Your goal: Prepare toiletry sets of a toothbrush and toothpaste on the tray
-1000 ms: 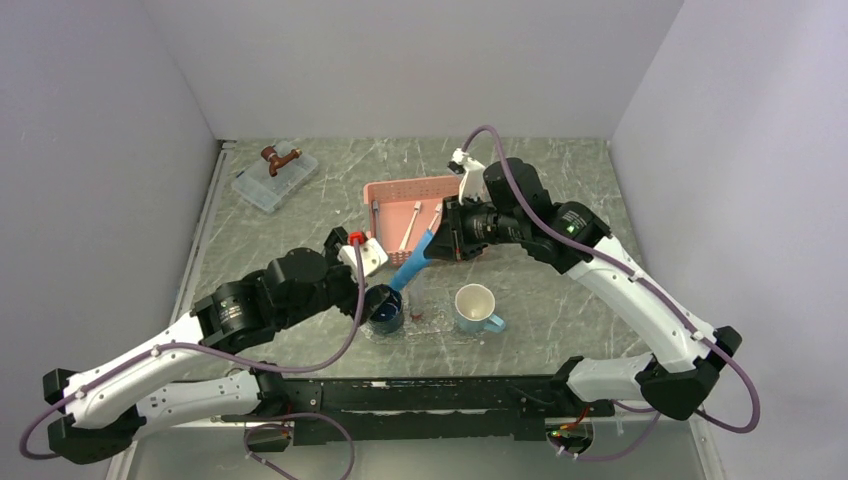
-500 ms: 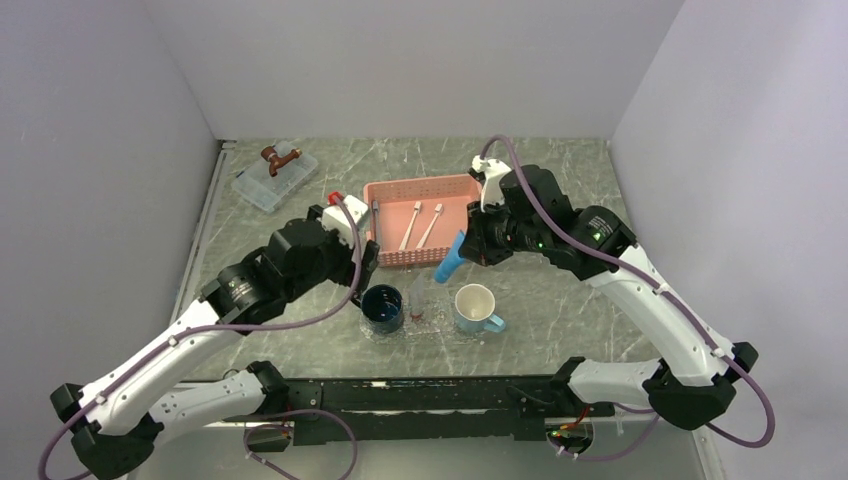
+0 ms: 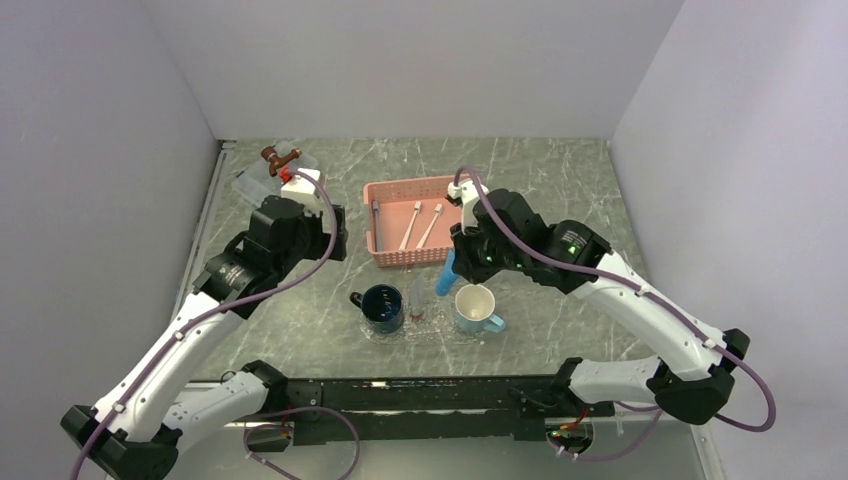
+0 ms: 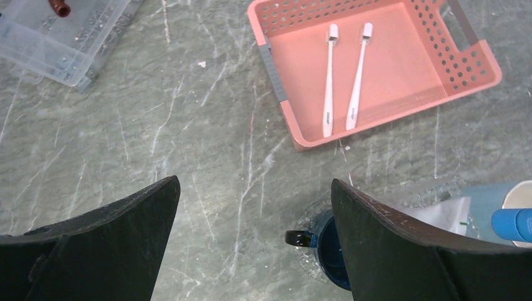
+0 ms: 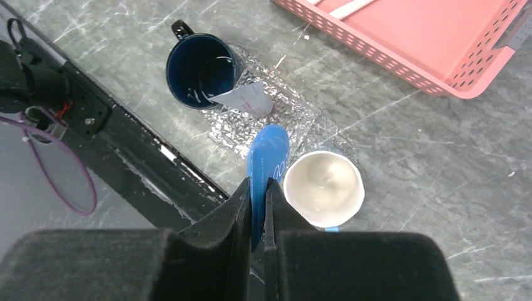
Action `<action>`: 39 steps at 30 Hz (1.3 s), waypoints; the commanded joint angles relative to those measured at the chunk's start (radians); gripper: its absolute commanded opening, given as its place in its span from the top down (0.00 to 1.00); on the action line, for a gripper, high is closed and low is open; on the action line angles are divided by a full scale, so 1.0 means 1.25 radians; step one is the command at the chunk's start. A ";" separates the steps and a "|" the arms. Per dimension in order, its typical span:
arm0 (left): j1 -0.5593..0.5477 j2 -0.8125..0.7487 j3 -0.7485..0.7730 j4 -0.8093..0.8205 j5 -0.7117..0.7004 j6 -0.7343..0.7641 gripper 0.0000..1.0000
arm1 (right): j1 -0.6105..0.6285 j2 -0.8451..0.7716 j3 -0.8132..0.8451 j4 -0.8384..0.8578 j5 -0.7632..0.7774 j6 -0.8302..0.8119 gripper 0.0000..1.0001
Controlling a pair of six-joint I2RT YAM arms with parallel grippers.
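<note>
My right gripper (image 3: 462, 258) (image 5: 258, 184) is shut on the flat end of a blue toothpaste tube (image 3: 446, 273) (image 5: 268, 149). The tube hangs over the clear bumpy tray (image 3: 425, 327) (image 5: 295, 119), next to the pale mug (image 3: 477, 307). A pale flat-ended thing stands on the tray beside the dark blue mug (image 3: 383, 308); I cannot tell what it is. Two whitish toothbrushes (image 3: 410, 226) (image 4: 329, 81) lie side by side in the pink basket (image 3: 385, 192) (image 4: 401, 69). My left gripper (image 3: 328, 232) (image 4: 254, 185) is open and empty, high over bare table left of the basket.
A clear lidded box (image 3: 262, 188) (image 4: 63, 37) with a brown item on it stands at the back left. Both mugs stand on the ends of the tray. The black mounting rail (image 5: 125, 138) runs along the near edge just below the tray.
My left gripper has moved back-left from over the dark blue mug. My right gripper has carried the blue tube from the basket's front down over the tray by the pale mug.
</note>
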 commanded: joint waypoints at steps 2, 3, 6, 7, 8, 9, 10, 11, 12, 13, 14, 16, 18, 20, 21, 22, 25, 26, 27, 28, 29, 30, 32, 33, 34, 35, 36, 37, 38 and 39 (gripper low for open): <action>0.032 -0.011 0.005 0.012 0.021 -0.025 0.03 | 0.025 0.005 -0.029 0.092 0.096 -0.007 1.00; 0.032 -0.012 0.004 0.014 0.023 -0.024 0.03 | 0.029 0.009 -0.035 0.097 0.105 -0.006 1.00; 0.037 -0.010 0.007 0.009 0.020 -0.020 0.03 | 0.038 0.019 -0.055 0.119 0.124 -0.004 1.00; 0.037 -0.010 0.008 0.009 0.020 -0.019 0.03 | 0.040 0.021 -0.061 0.128 0.126 -0.003 1.00; 0.038 -0.012 0.007 0.007 0.019 -0.019 0.03 | 0.041 0.021 -0.065 0.137 0.126 -0.002 1.00; 0.038 -0.013 0.006 0.008 0.022 -0.019 0.03 | 0.043 0.022 -0.070 0.145 0.125 -0.002 1.00; 0.039 -0.013 0.006 0.011 0.024 -0.018 0.03 | 0.043 0.023 -0.074 0.155 0.122 0.001 1.00; 0.039 -0.013 0.006 0.010 0.025 -0.017 0.03 | 0.043 0.026 -0.077 0.159 0.117 0.002 1.00; 0.041 -0.012 0.007 0.009 0.023 -0.016 0.03 | 0.044 0.031 -0.077 0.159 0.116 0.004 1.00; 0.041 -0.012 0.008 0.007 0.021 -0.015 0.03 | 0.045 0.037 -0.078 0.160 0.117 0.005 1.00; 0.042 -0.012 0.009 0.006 0.019 -0.014 0.03 | 0.047 0.039 -0.081 0.163 0.118 0.006 1.00; 0.043 -0.014 0.008 0.006 0.018 -0.013 0.03 | 0.051 0.042 -0.090 0.176 0.112 0.009 1.00; 0.044 -0.018 0.007 0.010 0.021 -0.015 0.03 | 0.052 0.046 -0.098 0.187 0.104 0.014 1.00; 0.047 -0.020 0.006 0.009 0.022 -0.015 0.03 | 0.053 0.051 -0.106 0.192 0.102 0.017 1.00; 0.047 -0.021 0.005 0.008 0.022 -0.014 0.03 | 0.055 0.051 -0.109 0.196 0.102 0.019 1.00; 0.048 -0.021 0.005 0.008 0.021 -0.015 0.03 | 0.055 0.051 -0.115 0.201 0.102 0.019 1.00; 0.049 -0.026 0.004 0.010 0.023 -0.015 0.03 | 0.055 0.058 -0.117 0.202 0.100 0.021 1.00; 0.048 -0.027 0.002 0.010 0.023 -0.015 0.03 | 0.056 0.058 -0.120 0.204 0.099 0.022 1.00; 0.049 -0.028 0.003 0.011 0.023 -0.016 0.03 | 0.056 0.057 -0.125 0.208 0.098 0.022 1.00; 0.049 -0.028 0.003 0.011 0.024 -0.016 0.03 | 0.056 0.057 -0.128 0.211 0.097 0.023 1.00; 0.050 -0.028 0.003 0.011 0.023 -0.015 0.03 | 0.057 0.059 -0.132 0.212 0.098 0.023 1.00; 0.050 -0.029 0.003 0.010 0.023 -0.016 0.03 | 0.057 0.060 -0.136 0.215 0.098 0.026 1.00; 0.050 -0.030 0.003 0.011 0.023 -0.016 0.03 | 0.057 0.062 -0.146 0.224 0.095 0.029 1.00; 0.051 -0.029 0.003 0.010 0.023 -0.016 0.03 | 0.058 0.063 -0.151 0.227 0.093 0.031 1.00; 0.051 -0.030 0.003 0.010 0.022 -0.016 0.03 | 0.059 0.064 -0.157 0.232 0.093 0.032 1.00; 0.052 -0.031 0.003 0.011 0.022 -0.016 0.03 | 0.060 0.065 -0.162 0.236 0.093 0.033 1.00; 0.051 -0.031 0.002 0.011 0.022 -0.016 0.03 | 0.060 0.066 -0.166 0.238 0.094 0.034 1.00; 0.052 -0.030 0.001 0.012 0.023 -0.016 0.03 | 0.061 0.068 -0.171 0.243 0.094 0.036 1.00; 0.051 -0.031 0.001 0.012 0.023 -0.017 0.03 | 0.061 0.069 -0.176 0.247 0.094 0.037 1.00; 0.051 -0.030 0.002 0.012 0.025 -0.017 0.03 | 0.061 0.071 -0.182 0.250 0.096 0.038 1.00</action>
